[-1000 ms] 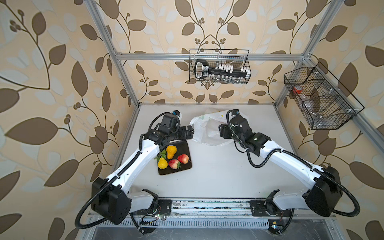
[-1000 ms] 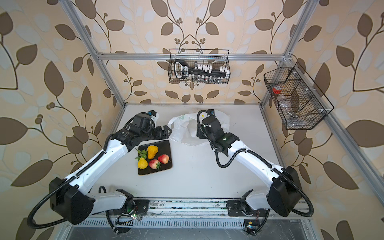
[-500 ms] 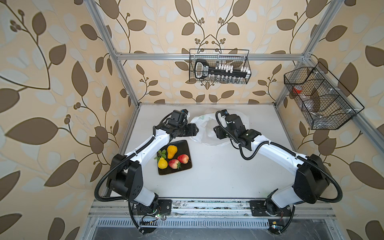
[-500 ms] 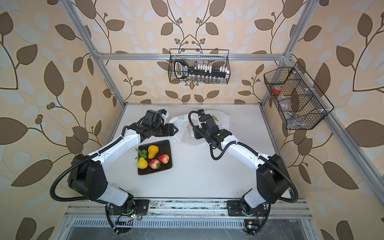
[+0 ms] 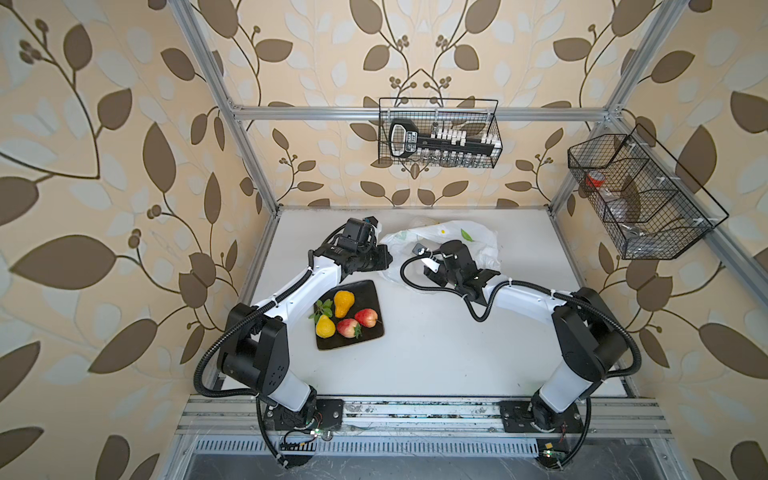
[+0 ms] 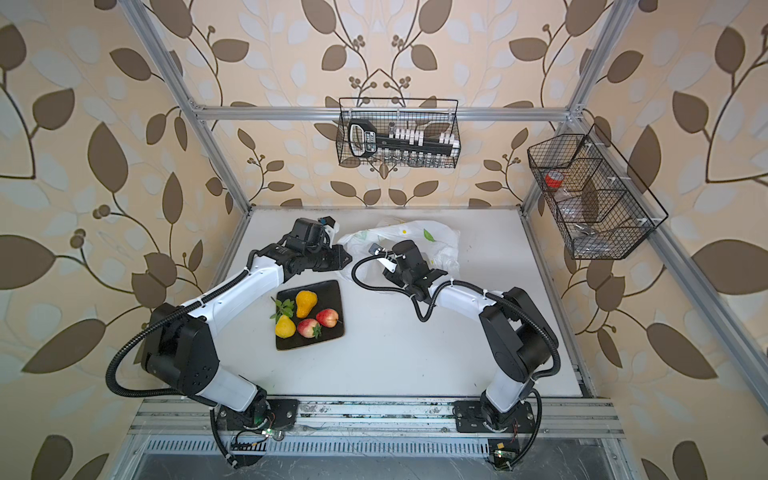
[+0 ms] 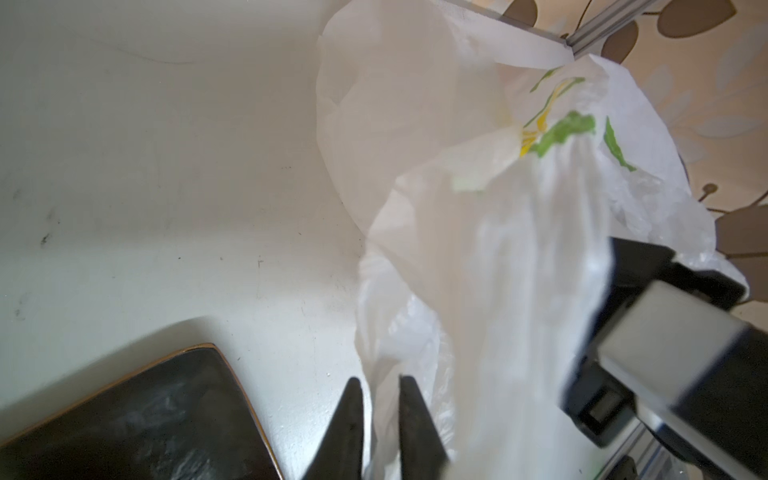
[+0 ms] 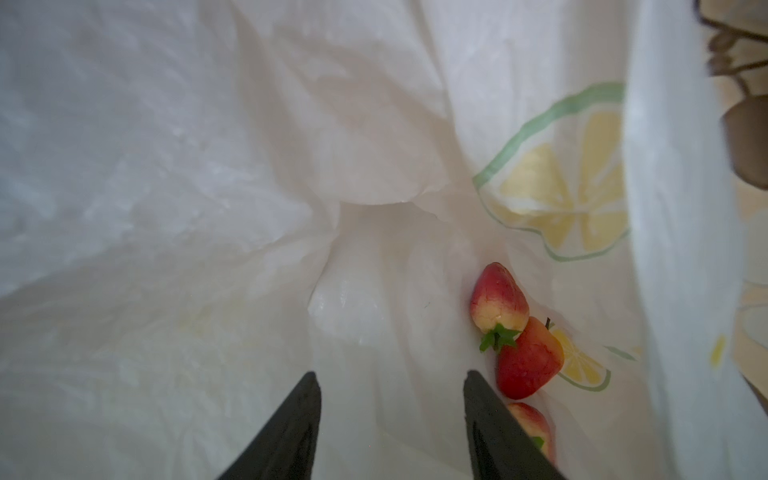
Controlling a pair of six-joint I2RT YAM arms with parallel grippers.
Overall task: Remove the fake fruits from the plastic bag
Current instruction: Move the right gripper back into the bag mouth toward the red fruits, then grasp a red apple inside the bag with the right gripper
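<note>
The plastic bag (image 5: 478,237) (image 6: 440,237) lies crumpled at the back middle of the table, white with lemon prints. My left gripper (image 7: 380,382) (image 5: 384,259) is still a little open at the bag's (image 7: 478,249) near edge. My right gripper (image 8: 390,378) stands open inside the bag (image 8: 208,166), with nothing between its fingers. Beside its one finger lie three fake fruits: a red-yellow strawberry (image 8: 498,299), a red one (image 8: 528,357), and a third (image 8: 532,424) partly hidden. In both top views the right wrist (image 5: 453,253) hides its fingers.
A dark square tray (image 5: 368,291) (image 6: 332,291) in front of the left gripper holds an orange pear (image 5: 344,302), a yellow pear (image 5: 325,326) and two red fruits (image 5: 348,328). Wire baskets hang on the back wall (image 5: 438,133) and the right wall (image 5: 640,195).
My left gripper has not yet closed on the bag's edge. The right gripper has pushed further into the bag and its jaws have narrowed a little.
</note>
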